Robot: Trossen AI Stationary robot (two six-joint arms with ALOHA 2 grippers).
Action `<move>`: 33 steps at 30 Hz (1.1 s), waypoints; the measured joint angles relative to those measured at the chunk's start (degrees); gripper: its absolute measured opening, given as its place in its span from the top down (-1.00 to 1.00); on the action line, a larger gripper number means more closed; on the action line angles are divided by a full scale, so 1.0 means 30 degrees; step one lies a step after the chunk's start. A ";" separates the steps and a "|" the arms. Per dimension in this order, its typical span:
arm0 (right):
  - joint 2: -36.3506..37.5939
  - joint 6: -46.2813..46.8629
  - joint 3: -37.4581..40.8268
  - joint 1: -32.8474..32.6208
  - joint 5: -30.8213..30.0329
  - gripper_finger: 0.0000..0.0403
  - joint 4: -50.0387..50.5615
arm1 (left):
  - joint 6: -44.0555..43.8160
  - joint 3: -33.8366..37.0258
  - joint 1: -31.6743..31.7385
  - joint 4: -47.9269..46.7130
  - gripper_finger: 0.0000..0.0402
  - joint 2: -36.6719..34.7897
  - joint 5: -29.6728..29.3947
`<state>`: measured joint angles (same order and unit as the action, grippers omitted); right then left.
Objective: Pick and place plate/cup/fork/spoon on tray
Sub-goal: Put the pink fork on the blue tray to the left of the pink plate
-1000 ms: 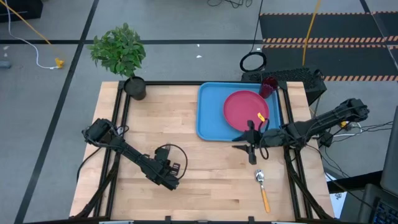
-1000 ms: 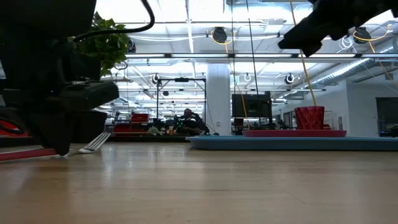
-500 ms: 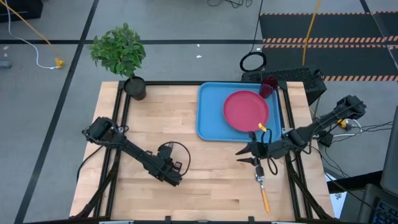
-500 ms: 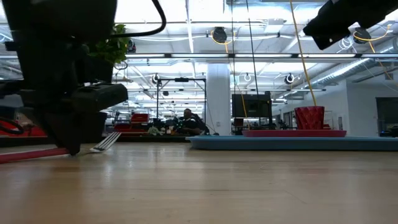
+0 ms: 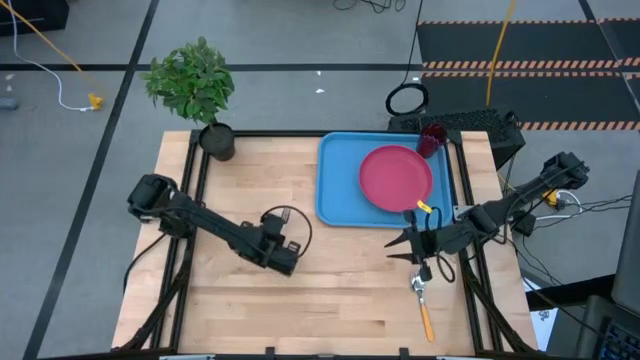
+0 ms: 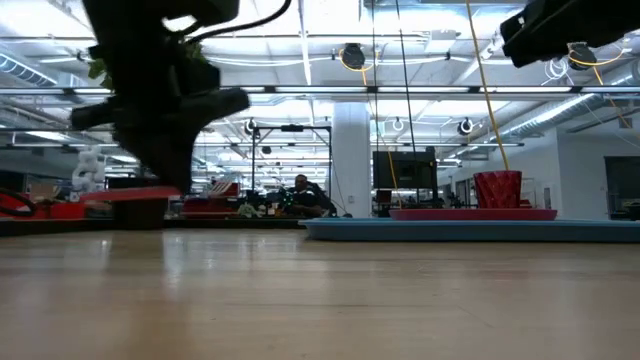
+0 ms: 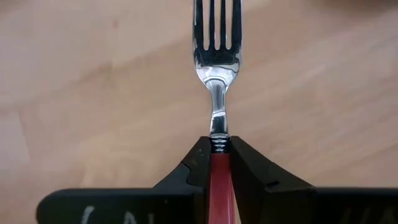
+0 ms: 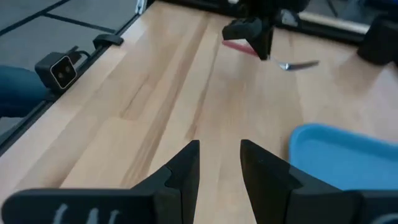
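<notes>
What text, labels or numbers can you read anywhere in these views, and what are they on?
None can be read.
Left gripper, shut on the fork: pale marks on its body, cut off at the edge of the left wrist view.
Right gripper: similar pale marks on its body, also cut off.
Tray, plate, cup, spoon: no print visible.

We see bare wooden table (image 5: pixel 330 270) between the two arms — an open lane toward the light-blue rimmed plastic tray (image 5: pixel 338 180), where the round pink-red plate (image 5: pixel 396 178) leaves one side free.
</notes>
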<state>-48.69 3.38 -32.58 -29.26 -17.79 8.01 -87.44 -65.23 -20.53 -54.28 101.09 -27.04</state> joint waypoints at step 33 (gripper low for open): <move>0.1819 -0.3848 0.0000 0.0265 -0.0043 0.47 0.0000 | 0.8248 -0.1645 0.5560 1.3485 0.80 -0.0463 -0.3556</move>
<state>-43.23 -8.16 -32.58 -28.47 -17.92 8.01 -62.69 -70.17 -3.85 -13.82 99.70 -37.70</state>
